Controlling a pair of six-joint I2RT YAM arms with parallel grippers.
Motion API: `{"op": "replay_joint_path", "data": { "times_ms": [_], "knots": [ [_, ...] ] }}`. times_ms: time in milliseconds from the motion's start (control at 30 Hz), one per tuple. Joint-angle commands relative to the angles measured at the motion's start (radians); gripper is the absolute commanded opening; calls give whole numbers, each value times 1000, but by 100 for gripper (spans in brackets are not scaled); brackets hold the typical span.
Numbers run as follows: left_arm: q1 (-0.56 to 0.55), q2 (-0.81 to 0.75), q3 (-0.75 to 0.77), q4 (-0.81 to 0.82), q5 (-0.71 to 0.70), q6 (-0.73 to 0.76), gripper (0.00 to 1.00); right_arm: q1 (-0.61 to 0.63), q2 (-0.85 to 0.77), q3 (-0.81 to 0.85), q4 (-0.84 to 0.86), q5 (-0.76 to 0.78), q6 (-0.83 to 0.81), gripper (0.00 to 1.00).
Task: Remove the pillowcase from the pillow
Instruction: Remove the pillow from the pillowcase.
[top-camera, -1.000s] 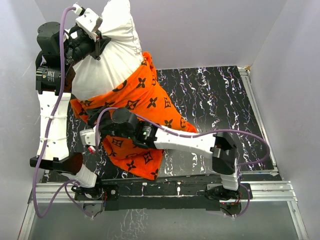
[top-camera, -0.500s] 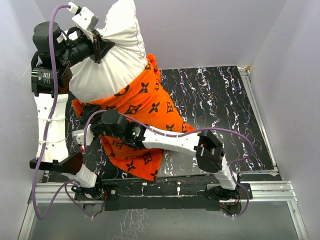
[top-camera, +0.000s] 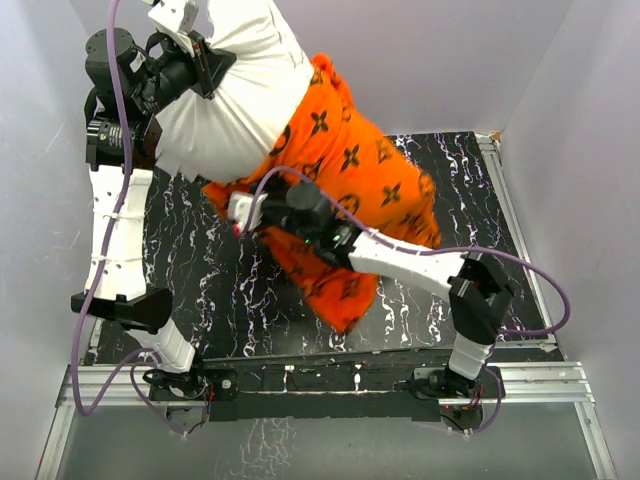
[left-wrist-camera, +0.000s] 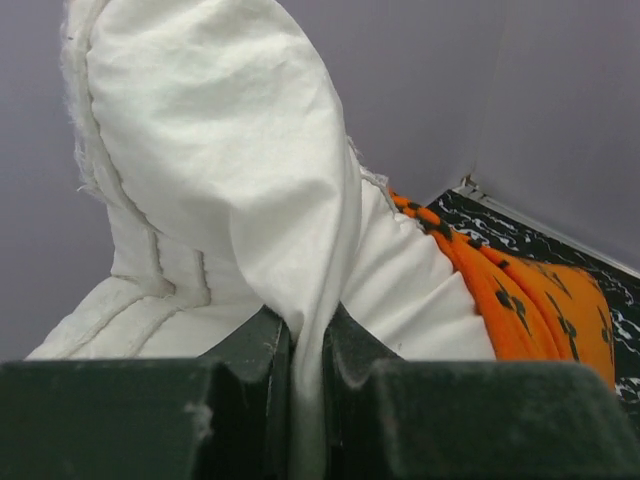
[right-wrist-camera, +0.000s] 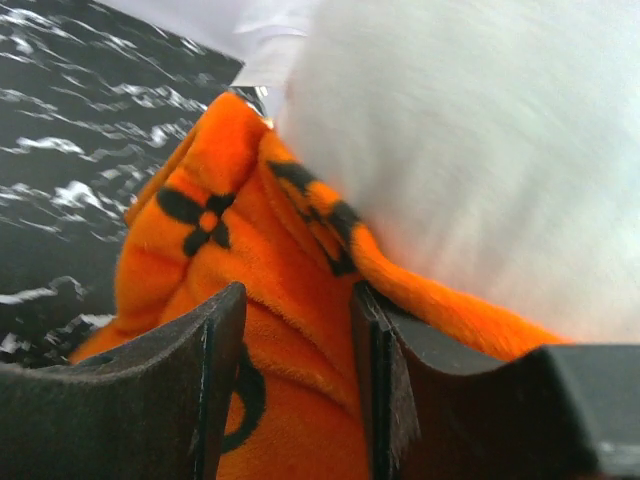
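Note:
My left gripper (top-camera: 205, 60) is raised at the back left, shut on a fold of the white pillow (top-camera: 240, 110). In the left wrist view the white pillow (left-wrist-camera: 220, 150) fabric is pinched between the left gripper (left-wrist-camera: 308, 325) fingers. The orange pillowcase (top-camera: 370, 170) with dark motifs still covers the pillow's lower part and hangs to the right above the table. My right gripper (top-camera: 262, 200) is at the pillowcase's left edge. In the right wrist view a bunch of pillowcase (right-wrist-camera: 250, 250) fills the gap between the right gripper (right-wrist-camera: 295, 300) fingers, with the pillow (right-wrist-camera: 480, 150) just beyond.
The table top (top-camera: 240, 290) is black with white marbling. Grey walls close in on the left, back and right. A metal rail (top-camera: 350, 385) runs along the near edge and another rail (top-camera: 510, 230) along the right side.
The right gripper has moved back and to the right, and the pillowcase has swung rightward with it. The left gripper has lifted the pillow higher. About as much white pillow shows as before.

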Motion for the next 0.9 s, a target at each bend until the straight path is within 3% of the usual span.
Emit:
{"op": "replay_joint_path", "data": {
  "times_ms": [0,167,500,700,867],
  "knots": [
    [16,-126,115,451,-37,-33,0,-183,-87,-26,69,157,246,49],
    [16,-171,39,416,24,-75,0,-205,-155,-101,103,185,468,54],
    [16,-233,-242,252,29,-164,0,-105,-375,-470,240,346,1224,60],
    [16,-267,-370,213,11,-168,0,30,-329,-453,99,426,1671,60],
    [15,-277,-384,193,-4,-173,0,184,-277,-419,176,537,1788,64]
  ]
}}
